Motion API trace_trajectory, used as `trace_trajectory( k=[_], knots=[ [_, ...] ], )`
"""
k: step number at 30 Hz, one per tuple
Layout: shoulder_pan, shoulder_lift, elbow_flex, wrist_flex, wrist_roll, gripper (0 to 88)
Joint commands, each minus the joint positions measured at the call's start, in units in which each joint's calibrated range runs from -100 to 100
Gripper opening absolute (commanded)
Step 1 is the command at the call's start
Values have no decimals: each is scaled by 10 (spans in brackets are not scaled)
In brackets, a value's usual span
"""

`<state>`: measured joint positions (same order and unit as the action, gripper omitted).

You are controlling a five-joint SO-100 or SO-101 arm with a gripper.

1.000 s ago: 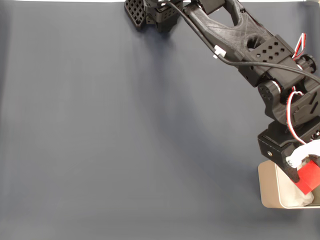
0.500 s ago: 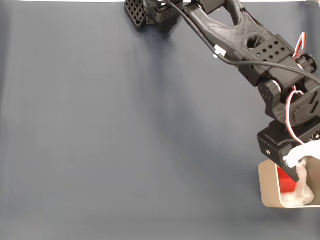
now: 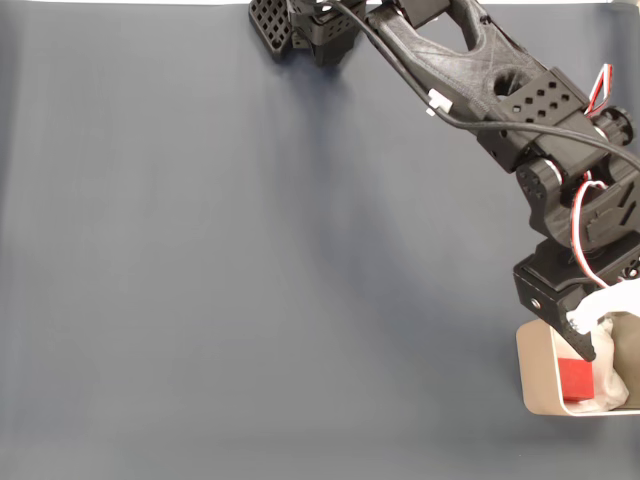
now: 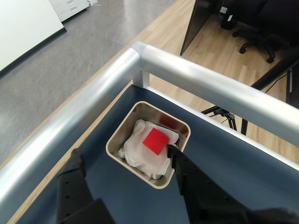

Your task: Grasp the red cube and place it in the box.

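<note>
One red cube is seen, lying inside one box on one crumpled white cloth. One robot arm is counted, ending in one hand with two fingers, spread apart. One dark blue surface carries the box at its near right in the fixed view. One office chair is seen far right in the wrist view.

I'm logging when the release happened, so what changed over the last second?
The red cube was let go: a second ago the gripper held it above the box; it then dropped and now rests on the white lining inside. The fingers stand apart above the box. The arm, box and dark table stayed put.
</note>
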<state>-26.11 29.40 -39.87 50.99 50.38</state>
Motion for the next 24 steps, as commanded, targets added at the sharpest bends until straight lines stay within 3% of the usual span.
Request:
trace_trajectory(
  k=[1, 16, 20, 24],
  knots=[
    [7, -50, -33, -9, 3, 410],
    [10, -50, -33, -24, 3, 397],
    [11, -55, -31, -24, 5, 326],
    [15, -61, -27, -24, 8, 156]
  ],
)
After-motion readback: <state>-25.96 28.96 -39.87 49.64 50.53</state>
